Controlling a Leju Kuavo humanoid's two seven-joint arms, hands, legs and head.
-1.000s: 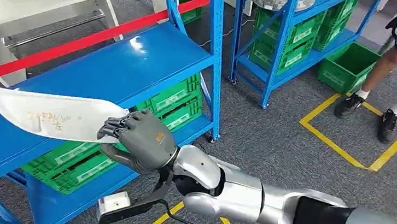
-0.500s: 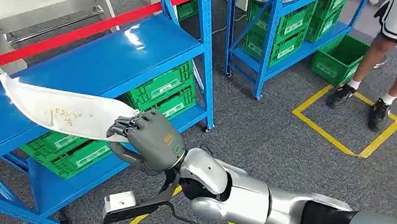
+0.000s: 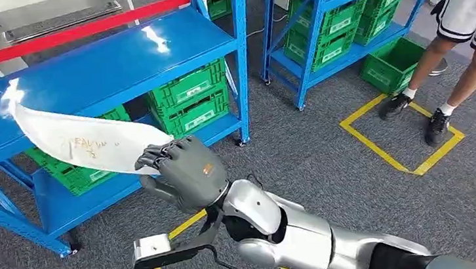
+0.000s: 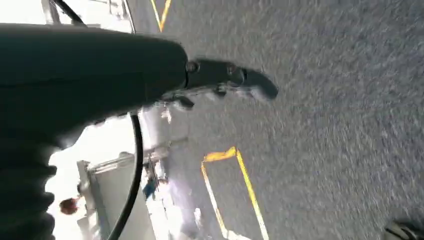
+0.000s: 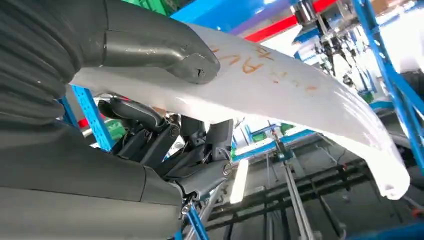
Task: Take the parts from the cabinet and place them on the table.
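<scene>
Head view – right hand (image 3: 185, 171) gripping one end of long white curved part (image 3: 81, 144), arm reaching forward-left, part over blue shelf (image 3: 85, 77)

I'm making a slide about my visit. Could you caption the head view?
Right robot hand holds a long white curved part beside a blue shelf rack.

From my head view, the right hand (image 3: 185, 172) sits near the centre, and the long curved part (image 3: 78, 140) it holds reaches out toward 10 o'clock, over the front edge of the near rack's top shelf (image 3: 97, 72). Under this shelf, crates (image 3: 191, 99) stand on the lower shelf. A second rack (image 3: 336, 13) with crates is at 1 o'clock, behind the first. One crate (image 3: 390, 64) stands on the floor at 2 o'clock, beside the person's legs (image 3: 454, 81). A floor marking (image 3: 397, 139) lies at 3 o'clock.
</scene>
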